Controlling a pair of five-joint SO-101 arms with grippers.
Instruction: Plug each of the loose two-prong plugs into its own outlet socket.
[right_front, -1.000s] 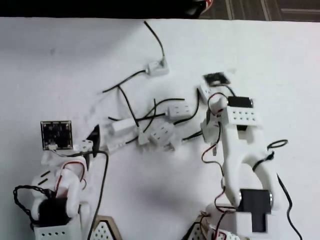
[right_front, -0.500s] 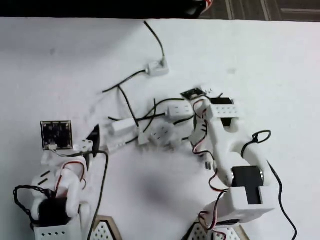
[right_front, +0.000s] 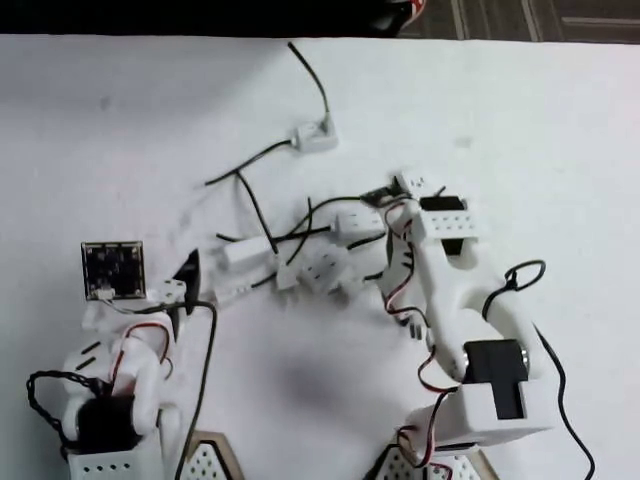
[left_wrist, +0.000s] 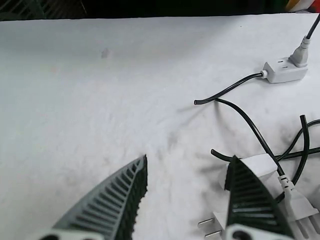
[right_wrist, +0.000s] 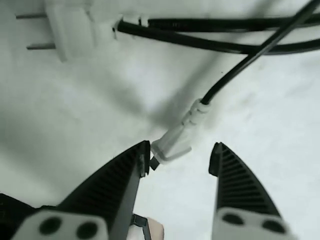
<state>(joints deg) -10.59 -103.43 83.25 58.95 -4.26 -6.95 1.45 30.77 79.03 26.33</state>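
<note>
A: Right tool (right_wrist: 181, 146)?
B: Spread wide, set astride 1 two-prong plug (right_wrist: 176, 140) lying on the surface (right_wrist: 260, 165); a grasp is judged intended. An outlet socket (right_front: 358, 222) is near.
A: Left tool (left_wrist: 188, 160)?
B: Wide, nothing held; a 2nd plug (left_wrist: 210, 223) just beside it.
A: Change?
B: Right arm (right_front: 450, 290) was swung in toward the cords (right_front: 255, 215).

The high camera is looking steeply down over the whole table (right_front: 120, 100) from well above, with the arms' bases lying at the picture's lower edge. The left wrist camera is sitting low behind the left gripper (left_wrist: 189, 160), facing across the table toward its far edge, and is sharing the socket (left_wrist: 285, 71) and the cords (left_wrist: 230, 90) with the high view. The right wrist camera is hanging very close over the cords, pointing down past the right gripper (right_wrist: 182, 146) at a plug (right_wrist: 172, 143).
</note>
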